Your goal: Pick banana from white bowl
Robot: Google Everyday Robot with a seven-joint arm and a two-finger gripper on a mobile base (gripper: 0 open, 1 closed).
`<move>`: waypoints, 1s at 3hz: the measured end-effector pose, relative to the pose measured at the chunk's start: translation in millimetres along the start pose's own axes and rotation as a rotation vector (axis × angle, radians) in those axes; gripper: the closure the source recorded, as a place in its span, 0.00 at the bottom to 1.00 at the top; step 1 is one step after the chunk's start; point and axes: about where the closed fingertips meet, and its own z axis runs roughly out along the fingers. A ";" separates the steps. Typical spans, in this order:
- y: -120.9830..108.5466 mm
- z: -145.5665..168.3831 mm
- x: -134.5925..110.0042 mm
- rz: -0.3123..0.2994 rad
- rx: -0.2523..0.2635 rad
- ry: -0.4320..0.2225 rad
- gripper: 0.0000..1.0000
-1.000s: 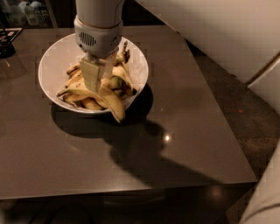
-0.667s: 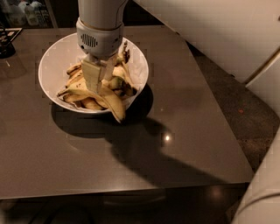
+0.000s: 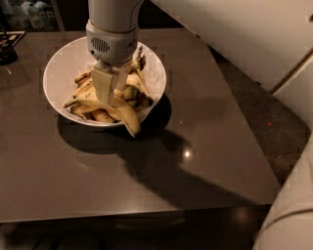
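We see the gripper down in the white bowl, upon the banana; whether it grips, we cannot tell. The banana lies left to right across the bowl's front, its right tip overhanging the rim.

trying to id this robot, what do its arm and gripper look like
The arm is a light-grey cylinder, with a wider wrist housing bearing a dark slotted grille. The gripper, down in the white bowl, is pale cream and blocky. No cables show.
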 end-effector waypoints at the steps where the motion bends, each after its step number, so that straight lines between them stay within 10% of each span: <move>1: 8.5 -1.3 1.0 -0.011 -0.029 -0.018 0.52; 3: 22.9 -0.9 -2.9 -0.041 -0.071 -0.032 0.53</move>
